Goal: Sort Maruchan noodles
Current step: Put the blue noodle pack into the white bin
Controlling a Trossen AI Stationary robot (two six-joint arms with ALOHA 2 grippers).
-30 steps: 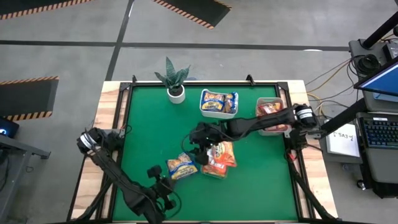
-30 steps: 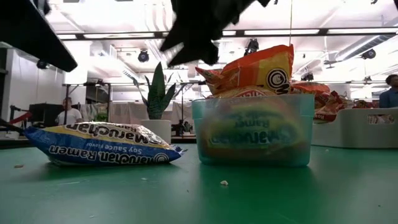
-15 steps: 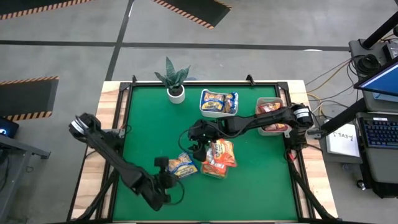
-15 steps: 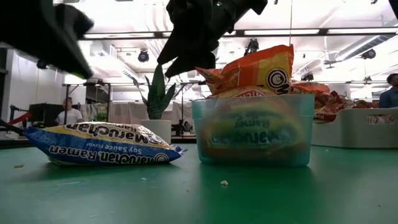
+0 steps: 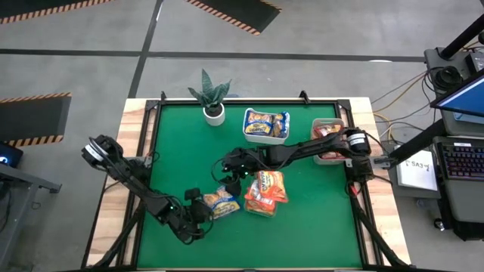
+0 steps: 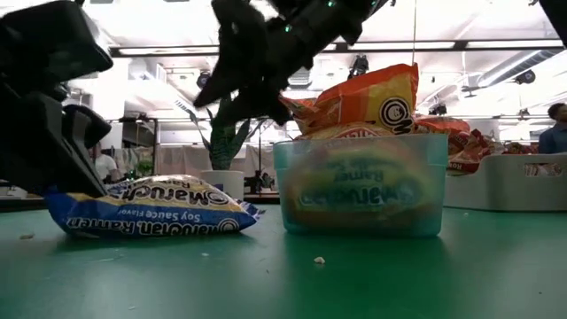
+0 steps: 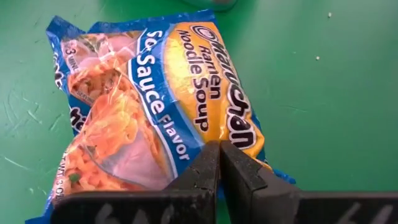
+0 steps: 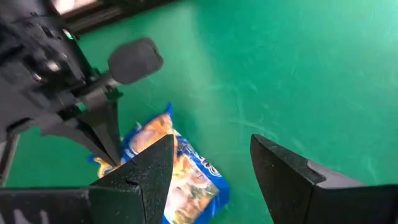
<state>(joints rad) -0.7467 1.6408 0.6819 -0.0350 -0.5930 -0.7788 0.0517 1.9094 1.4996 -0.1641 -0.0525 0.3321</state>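
Observation:
A yellow-and-blue Maruchan noodles packet (image 5: 221, 202) lies flat on the green table (image 5: 318, 227). My left gripper (image 5: 195, 205) is shut, and its tips are at the packet's near-left end (image 7: 219, 149). My right gripper (image 5: 229, 170) hangs open above the packet's far side with nothing between its fingers (image 8: 211, 140). Orange packets stick up out of a clear tub (image 5: 265, 193) just right of the loose packet. A white tub (image 5: 266, 125) holds yellow-and-blue packets, and a grey bin (image 5: 330, 140) holds red ones. My left gripper's shut fingertips (image 7: 208, 165) rest on the printed top of the packet near its end (image 7: 205, 134). They slant down at it from the table's near-left side. The packet lies flat on the table.
A potted plant (image 5: 212, 102) stands at the far edge, left of the white tub. Bare green table lies to the left and along the near edge. A raised dark frame (image 5: 155, 113) rims the table. People show in the room behind (image 6: 556, 124).
My left gripper, still shut, has come down to the loose packet's end. My right gripper, open throughout, has gone a little toward the table's left edge and lower, over the same packet.

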